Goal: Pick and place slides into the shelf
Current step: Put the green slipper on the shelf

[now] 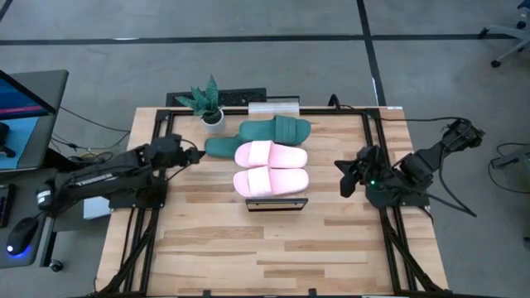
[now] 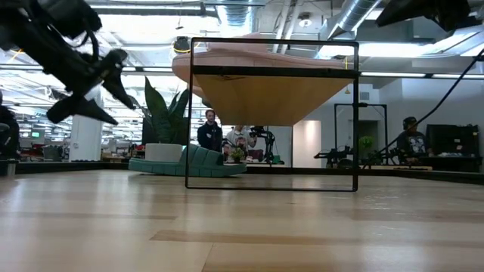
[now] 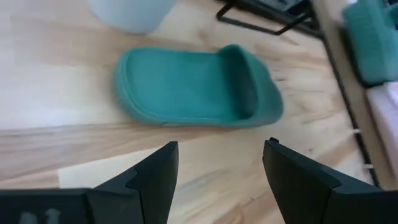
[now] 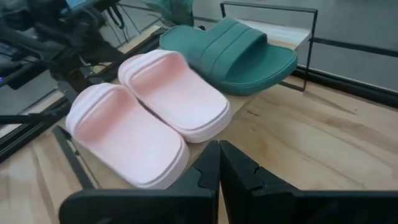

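Floor (image 1: 248, 21): grey concrete with dark seam lines. Monitor (image 1: 21, 99) lit on a dark desk beside the counter, mouse (image 1: 21, 234) in front of it. Office chair base (image 1: 505, 37) at far corner. Open hall beyond: exposed ceiling ducts (image 2: 355, 15), strip lights, white column (image 2: 85, 140), seated person (image 2: 412, 140), possibly two more standing (image 2: 209, 130).

Pink slides (image 1: 270, 168) atop shelf (image 1: 277, 204); green slide (image 1: 222, 147) on table.

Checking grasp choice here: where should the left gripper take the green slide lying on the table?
Probably across the ribbed strap of the green slide, coming from above: it lies flat, sole down, beside the shelf, and the left gripper hovers open just short of it.
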